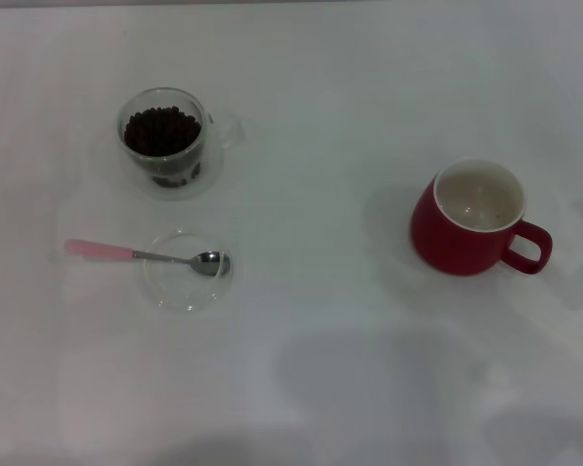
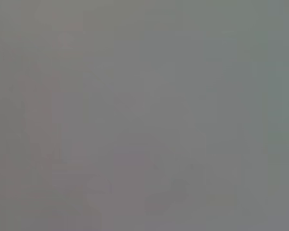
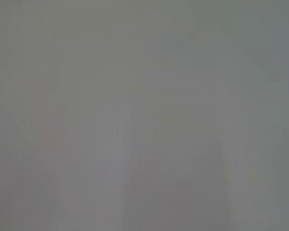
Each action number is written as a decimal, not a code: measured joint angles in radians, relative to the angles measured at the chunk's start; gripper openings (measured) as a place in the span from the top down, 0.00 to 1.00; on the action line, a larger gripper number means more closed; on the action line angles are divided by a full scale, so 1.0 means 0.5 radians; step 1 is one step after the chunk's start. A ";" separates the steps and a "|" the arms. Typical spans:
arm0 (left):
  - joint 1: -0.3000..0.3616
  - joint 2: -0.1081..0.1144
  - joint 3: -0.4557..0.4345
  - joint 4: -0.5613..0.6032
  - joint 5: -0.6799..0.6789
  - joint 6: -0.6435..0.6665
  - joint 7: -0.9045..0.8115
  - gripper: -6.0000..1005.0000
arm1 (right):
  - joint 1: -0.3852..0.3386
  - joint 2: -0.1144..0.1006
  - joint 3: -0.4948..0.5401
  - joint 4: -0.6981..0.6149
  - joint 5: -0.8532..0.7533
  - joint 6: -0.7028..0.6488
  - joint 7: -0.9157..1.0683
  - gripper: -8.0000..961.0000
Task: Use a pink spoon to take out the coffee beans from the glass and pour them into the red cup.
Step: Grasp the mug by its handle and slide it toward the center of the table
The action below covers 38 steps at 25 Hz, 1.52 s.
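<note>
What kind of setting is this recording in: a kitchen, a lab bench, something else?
Probably a staged test tabletop rather than a real kitchen: a plain white table holds only the glass of coffee beans, the pink spoon resting on a glass dish, and the red cup.

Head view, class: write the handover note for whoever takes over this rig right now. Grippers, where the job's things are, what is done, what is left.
Grippers: neither arm shows in any view.
Things: the glass, full of coffee beans, stands at the far left of the white table. The pink spoon lies nearer than the glass, its bowl resting in a shallow clear dish, its handle pointing left. The red cup stands at the right, handle to the right, and looks empty.
Done: nothing yet; the spoon is untouched.
Left: pick up the spoon, scoop beans from the glass, pour them into the red cup.
</note>
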 joint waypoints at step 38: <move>0.024 0.008 0.026 0.047 0.006 0.002 0.001 0.38 | 0.109 0.044 -0.213 0.077 -0.023 0.909 0.042 0.25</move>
